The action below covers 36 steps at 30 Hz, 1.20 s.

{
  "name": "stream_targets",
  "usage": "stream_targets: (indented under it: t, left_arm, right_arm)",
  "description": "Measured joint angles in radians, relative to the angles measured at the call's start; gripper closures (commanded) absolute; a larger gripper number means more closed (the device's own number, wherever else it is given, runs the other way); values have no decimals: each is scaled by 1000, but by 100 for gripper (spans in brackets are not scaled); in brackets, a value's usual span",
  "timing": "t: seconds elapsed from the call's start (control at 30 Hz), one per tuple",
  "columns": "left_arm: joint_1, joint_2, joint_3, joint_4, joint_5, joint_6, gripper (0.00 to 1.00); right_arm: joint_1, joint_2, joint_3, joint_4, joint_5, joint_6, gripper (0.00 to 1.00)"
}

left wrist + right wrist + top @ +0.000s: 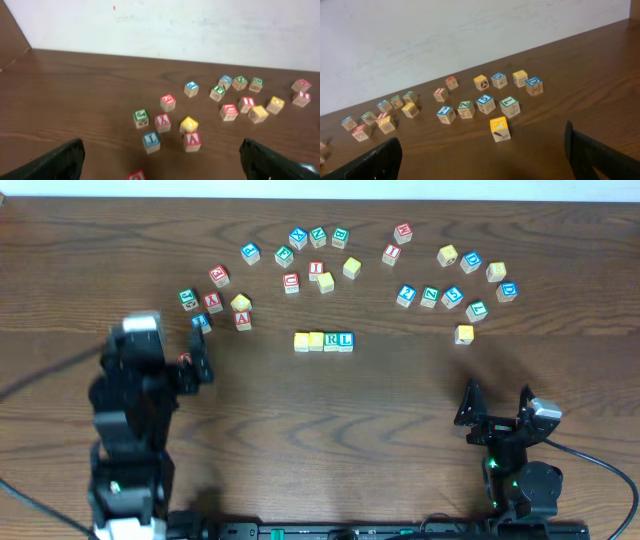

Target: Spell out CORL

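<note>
CORL row (324,340) lies right of left gripper (196,362) and ahead-left of right gripper (497,412), well apart from both. Both grippers gape wide, holding nothing.

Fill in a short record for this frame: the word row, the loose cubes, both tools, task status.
row: four cubes touching, mid-table
order: two yellow cubes, then R, then L
yellow letters: unreadable
loose cubes: three groups beyond the row
left tool: open, empty, by the left group
right tool: open, empty, apart from all cubes
status: row looks laid; C and O unconfirmed
</note>
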Motion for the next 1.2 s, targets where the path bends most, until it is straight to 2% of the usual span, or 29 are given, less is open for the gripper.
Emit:
stream_targets:
  t: [0.23,0.53,0.83,1.2]
  left_arm:
    - [25,-245,-295,92,18,14,2]
    - [25,-470,-496,97,19,14,2]
    - [25,-633,-544,96,5,17,2]
    - [25,-652,-544,92,-33,18,2]
  right_arm:
    - [0,0,0,0,0,0,1]
    - [0,0,0,0,0,0,1]
    - [0,0,0,0,0,0,1]
    - [0,0,0,0,0,0,1]
